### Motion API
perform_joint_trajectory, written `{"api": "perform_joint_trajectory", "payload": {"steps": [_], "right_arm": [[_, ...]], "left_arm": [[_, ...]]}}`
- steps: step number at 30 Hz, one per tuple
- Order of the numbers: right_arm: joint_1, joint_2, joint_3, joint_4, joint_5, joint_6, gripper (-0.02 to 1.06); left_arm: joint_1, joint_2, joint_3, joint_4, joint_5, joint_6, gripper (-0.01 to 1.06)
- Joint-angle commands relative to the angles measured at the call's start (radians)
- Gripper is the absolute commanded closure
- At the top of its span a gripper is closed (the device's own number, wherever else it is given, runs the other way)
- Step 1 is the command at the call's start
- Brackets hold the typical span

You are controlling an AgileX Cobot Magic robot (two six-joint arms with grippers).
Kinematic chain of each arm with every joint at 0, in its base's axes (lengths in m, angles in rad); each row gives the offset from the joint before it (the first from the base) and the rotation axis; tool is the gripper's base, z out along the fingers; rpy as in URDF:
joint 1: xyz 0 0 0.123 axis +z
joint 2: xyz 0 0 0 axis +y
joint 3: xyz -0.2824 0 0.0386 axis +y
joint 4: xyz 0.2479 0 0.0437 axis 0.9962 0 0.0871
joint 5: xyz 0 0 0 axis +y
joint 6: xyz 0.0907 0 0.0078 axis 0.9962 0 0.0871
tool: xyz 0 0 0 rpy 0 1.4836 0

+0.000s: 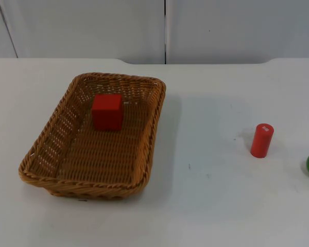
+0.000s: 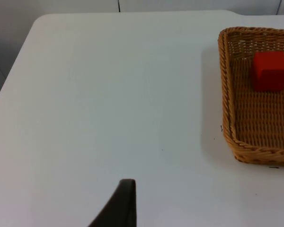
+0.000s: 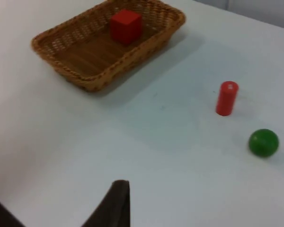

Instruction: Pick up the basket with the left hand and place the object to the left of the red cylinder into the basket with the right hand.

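The left gripper [image 2: 125,208] hangs over bare table well apart from the basket [image 1: 153,123], and whether it is open I cannot tell; the right gripper [image 3: 116,205] waits likewise, state unclear, with the cylinder [image 3: 226,98] and a green ball [image 3: 263,142] ahead of it. The red cube [image 1: 107,111] already lies inside the basket, toward its far end, the basket resting flat on the table [image 1: 221,206]. The basket's long axis runs away from the robot, and the left arm looks nearer to it.
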State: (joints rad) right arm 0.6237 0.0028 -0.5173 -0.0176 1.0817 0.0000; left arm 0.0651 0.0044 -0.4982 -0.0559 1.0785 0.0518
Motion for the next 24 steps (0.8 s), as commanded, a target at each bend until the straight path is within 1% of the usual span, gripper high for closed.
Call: {"api": "perform_joint_trajectory", "payload": {"steps": [1, 5, 6, 10, 11, 12, 14, 16, 17, 21, 22, 24], "right_arm": [[-0.052, -0.003, 0.002, 0.001, -0.004, 0.0, -0.01], [-0.148, -0.003, 0.002, 0.001, -0.004, 0.0, -0.01], [-0.148, -0.003, 0.002, 0.001, -0.004, 0.0, -0.01], [-0.243, -0.003, 0.002, 0.001, -0.004, 0.0, -0.01], [-0.263, -0.003, 0.002, 0.001, -0.004, 0.0, -0.01], [-0.263, -0.003, 0.002, 0.001, -0.004, 0.0, -0.01], [-0.32, -0.003, 0.002, 0.001, -0.004, 0.0, -0.01], [-0.357, -0.003, 0.002, 0.001, -0.004, 0.0, -0.01], [-0.357, -0.003, 0.002, 0.001, -0.004, 0.0, -0.01], [-0.423, -0.003, 0.002, 0.001, -0.004, 0.0, -0.01], [-0.423, -0.003, 0.002, 0.001, -0.004, 0.0, -0.01], [-0.453, -0.003, 0.002, 0.001, -0.004, 0.0, -0.01]], "left_arm": [[0.003, -0.004, 0.003, 0.005, -0.002, -0.006, 0.0], [0.003, -0.004, 0.003, 0.005, -0.002, -0.006, 0.0], [0.003, -0.004, 0.003, 0.005, -0.002, -0.006, 0.0], [0.003, -0.004, 0.003, 0.005, -0.002, -0.006, 0.0], [0.003, -0.004, 0.003, 0.005, -0.002, -0.006, 0.0], [0.003, -0.004, 0.003, 0.005, -0.002, -0.006, 0.0], [0.003, -0.004, 0.003, 0.005, -0.002, -0.006, 0.0], [0.003, -0.004, 0.003, 0.005, -0.002, -0.006, 0.0], [0.003, -0.004, 0.003, 0.005, -0.002, -0.006, 0.0], [0.003, -0.004, 0.003, 0.005, -0.002, -0.006, 0.0], [0.003, -0.004, 0.003, 0.005, -0.002, -0.006, 0.0], [0.003, -0.004, 0.003, 0.005, -0.002, -0.006, 0.0]]}}
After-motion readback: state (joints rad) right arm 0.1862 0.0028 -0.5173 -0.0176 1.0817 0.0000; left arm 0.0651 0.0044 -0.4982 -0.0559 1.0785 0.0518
